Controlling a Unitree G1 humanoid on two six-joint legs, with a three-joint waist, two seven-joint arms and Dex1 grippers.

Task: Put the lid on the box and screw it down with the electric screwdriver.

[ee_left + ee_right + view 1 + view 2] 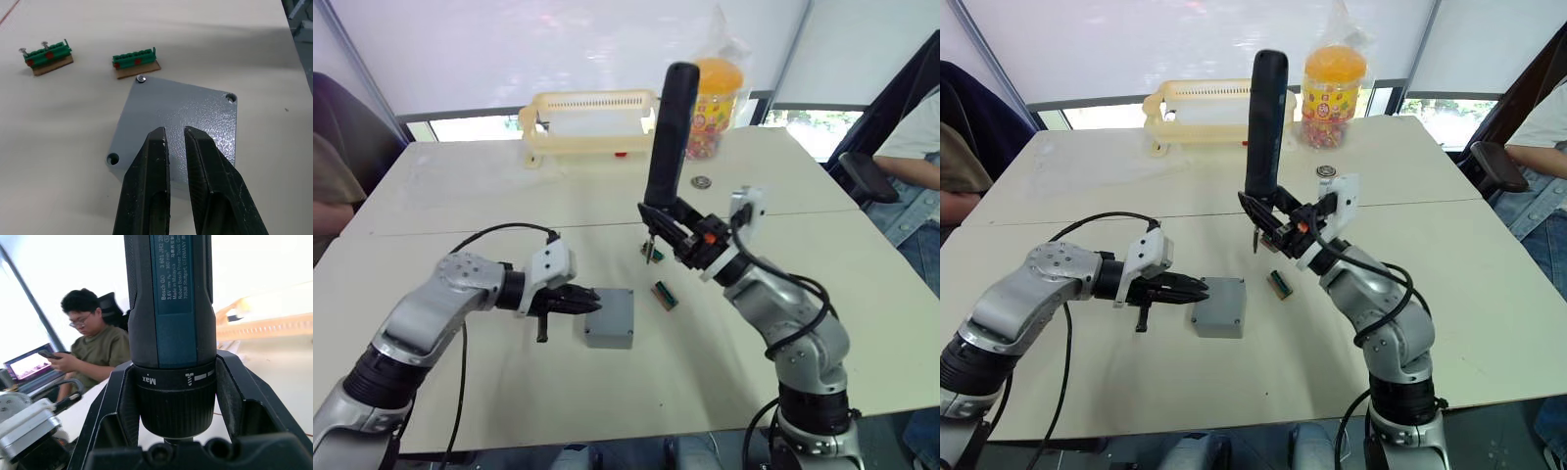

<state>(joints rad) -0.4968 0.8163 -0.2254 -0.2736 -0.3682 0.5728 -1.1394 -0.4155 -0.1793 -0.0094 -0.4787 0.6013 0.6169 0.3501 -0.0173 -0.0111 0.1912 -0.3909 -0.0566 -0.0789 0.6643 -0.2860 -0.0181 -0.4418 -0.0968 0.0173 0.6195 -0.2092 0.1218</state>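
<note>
Standing almost straight up in the middle of the head view, the electric screwdriver (668, 137) is pinched by the right pincer (677, 233) near its bottom end, with one black finger on each side of its round collar. Its thin bit points down at the surface (460, 196), just above a little green part (651, 254).

The box (610, 318) sits on the surface in the lower middle of the picture, with the lid (178, 122) lying flat on top of it. One small screw (141, 78) shows at a corner of the lid (two other corners show open holes).

The left pincer (585, 300) comes in from the left side and its tips hang in the air near the lid. Its two fingers (149, 186) are close together with only a thin gap, and they hold nothing.

Another green part (665, 295) lies just to the right of the box.

Farther back sit a yellow rack (592, 122) and an orange jar (717, 93) in a clear bag. A person (93, 345) sits at the left side of the right wrist view, by a laptop (29, 367).
</note>
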